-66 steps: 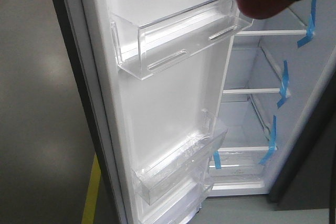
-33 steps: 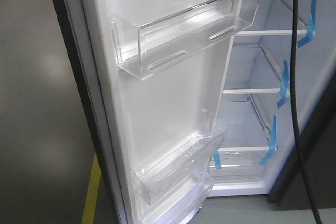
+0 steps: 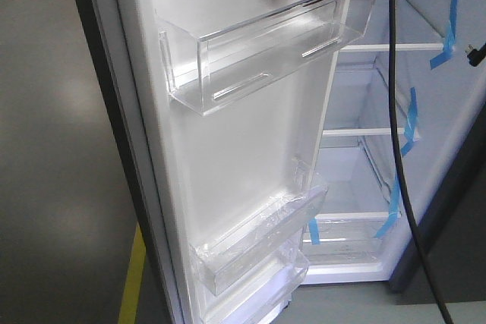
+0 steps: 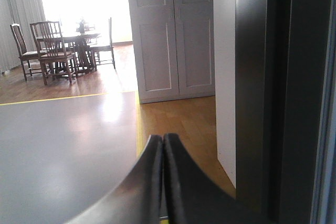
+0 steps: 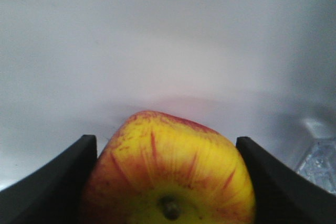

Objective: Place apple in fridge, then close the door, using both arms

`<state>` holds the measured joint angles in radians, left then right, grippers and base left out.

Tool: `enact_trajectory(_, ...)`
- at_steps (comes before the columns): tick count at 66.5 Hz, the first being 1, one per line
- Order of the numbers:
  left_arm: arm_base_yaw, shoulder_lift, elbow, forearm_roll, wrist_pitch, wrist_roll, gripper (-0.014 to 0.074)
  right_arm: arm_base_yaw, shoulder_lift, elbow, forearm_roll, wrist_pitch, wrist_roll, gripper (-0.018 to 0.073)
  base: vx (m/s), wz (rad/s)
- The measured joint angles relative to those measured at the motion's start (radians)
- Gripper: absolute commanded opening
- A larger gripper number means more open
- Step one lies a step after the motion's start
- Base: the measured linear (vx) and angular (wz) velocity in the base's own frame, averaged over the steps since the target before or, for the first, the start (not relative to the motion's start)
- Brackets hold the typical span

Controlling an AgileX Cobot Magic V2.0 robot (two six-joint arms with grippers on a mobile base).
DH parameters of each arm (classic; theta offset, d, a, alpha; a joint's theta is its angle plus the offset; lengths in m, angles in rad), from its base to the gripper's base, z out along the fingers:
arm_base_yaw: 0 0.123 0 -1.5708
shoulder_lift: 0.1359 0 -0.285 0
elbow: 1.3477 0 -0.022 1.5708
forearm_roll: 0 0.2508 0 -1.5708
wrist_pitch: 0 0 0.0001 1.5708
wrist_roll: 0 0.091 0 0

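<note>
Apple [image 5: 168, 171], likely firm, smooth and light, sits clamped across its sides in the right gripper [image 5: 165, 142], just above the upper bin [image 3: 266, 58] of the door [image 3: 228, 157]; left gripper [image 4: 163, 140] is closed, empty.

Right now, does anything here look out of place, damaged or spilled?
Nothing looks spilled or broken. Two oddities: a black cable hangs loose in front of the open fridge, and blue tape strips sit crookedly on its shelf edges.
</note>
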<state>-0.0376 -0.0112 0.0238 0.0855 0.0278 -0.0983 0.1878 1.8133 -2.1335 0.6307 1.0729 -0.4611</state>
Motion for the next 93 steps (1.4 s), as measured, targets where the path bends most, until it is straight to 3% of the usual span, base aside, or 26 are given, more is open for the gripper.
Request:
enact_trajectory(30, 0.0, 0.0, 0.0, 0.0, 0.0, 0.0, -0.0006, 0.0, 0.007, 0.0, -0.001, 0.018, 0.025, 0.0569, 0.0, 0.0)
enact_trajectory(59, 0.0, 0.0, 0.0, 0.0, 0.0, 0.0, -0.0006, 0.0, -0.001, -0.001, -0.002, 0.037, 0.049, 0.057, 0.0, 0.0)
enact_trajectory(76, 0.0, 0.0, 0.0, 0.0, 0.0, 0.0, -0.0006, 0.0, -0.118, 0.007, -0.067, 0.086, 0.08, 0.0549, 0.0, 0.0)
enact_trajectory(93, 0.0, 0.0, 0.0, 0.0, 0.0, 0.0, -0.0006, 0.0, -0.322, 0.265, -0.082, 0.066, 0.08, 0.0527, 0.0, 0.0)
